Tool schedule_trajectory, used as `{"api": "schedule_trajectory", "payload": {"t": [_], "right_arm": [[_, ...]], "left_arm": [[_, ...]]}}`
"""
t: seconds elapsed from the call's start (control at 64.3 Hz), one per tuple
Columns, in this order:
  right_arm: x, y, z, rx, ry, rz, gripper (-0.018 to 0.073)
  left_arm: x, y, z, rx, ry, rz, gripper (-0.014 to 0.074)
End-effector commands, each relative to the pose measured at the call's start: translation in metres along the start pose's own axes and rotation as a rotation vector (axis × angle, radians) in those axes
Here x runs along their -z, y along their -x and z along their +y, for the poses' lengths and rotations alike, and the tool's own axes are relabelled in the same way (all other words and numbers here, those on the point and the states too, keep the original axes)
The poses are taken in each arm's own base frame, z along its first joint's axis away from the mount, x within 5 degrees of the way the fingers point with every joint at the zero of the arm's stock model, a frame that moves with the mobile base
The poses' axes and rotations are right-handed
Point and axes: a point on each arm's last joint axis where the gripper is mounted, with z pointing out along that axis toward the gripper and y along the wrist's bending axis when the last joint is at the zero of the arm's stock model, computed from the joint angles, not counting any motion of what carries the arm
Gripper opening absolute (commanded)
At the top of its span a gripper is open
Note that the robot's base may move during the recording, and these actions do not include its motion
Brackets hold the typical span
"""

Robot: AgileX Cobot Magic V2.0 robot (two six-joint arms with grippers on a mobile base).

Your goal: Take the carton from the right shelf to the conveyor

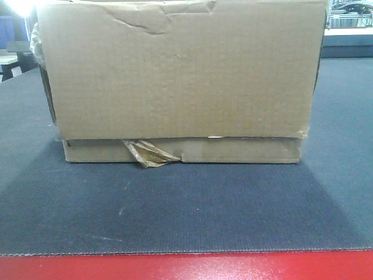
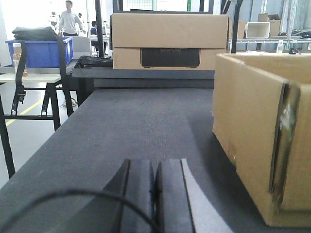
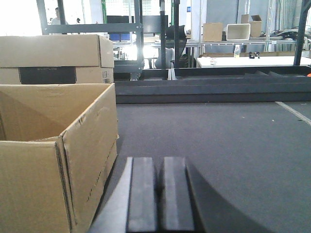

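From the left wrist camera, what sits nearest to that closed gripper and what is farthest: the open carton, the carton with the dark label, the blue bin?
1. Open carton: just right of the left gripper, on the belt.
2. Carton with the dark label: straight ahead, past the belt's far end.
3. Blue bin: far left, on a stand; roughly as far as the labelled carton, hard to separate.

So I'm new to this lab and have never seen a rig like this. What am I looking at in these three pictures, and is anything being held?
It is a two-armed robot on a mobile base. The front picture faces a brown carton resting on a dark grey conveyor with a red edge. The other two come from cameras on the wrists. The left hand sits low over the belt with the carton on its right. The right hand has the carton, its top open, on its left. Both hands are shut and hold nothing. A second carton stands at the far end.
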Motion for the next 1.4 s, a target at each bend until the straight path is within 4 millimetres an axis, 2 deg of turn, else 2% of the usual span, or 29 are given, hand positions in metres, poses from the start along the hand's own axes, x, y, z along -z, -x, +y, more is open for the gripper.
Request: {"api": "schedule_trajectory", "payload": {"t": [0.0,0.031,0.109,1.135,1.291,1.384], "right_arm": [[0.001,0.001,-0.001,0.024,-0.009,-0.027,-0.0068],[0.001,0.001,-0.001,0.024,-0.009,-0.027,-0.0068],[0.001,0.002,-0.001,0.024,-0.009,-0.029,-0.0068],[0.002,0.004,0.000,0.024,-0.010,-0.057,-0.0068],[-0.004,-0.007,-0.001,0.045,-0.034,-0.066,-0.0068],[-0.012,-0.030,-0.004,0.046,-0.055,-0.079,-0.0068]], "left_arm": [[0.001,-0.001,0.000,-0.003,0.005,-0.088,-0.0008],[0.001,-0.007,0.000,0.002,0.003,-0.023,-0.0008],[0.001,-0.007,0.000,-0.003,0.001,-0.016,-0.0008],[0.001,-0.006,0.000,-0.003,0.001,-0.030,-0.0008],[0.001,-0.006,0.000,-0.003,0.001,-0.030,-0.0008],[0.001,-0.006,0.000,-0.003,0.001,-0.030,-0.0008]]}}
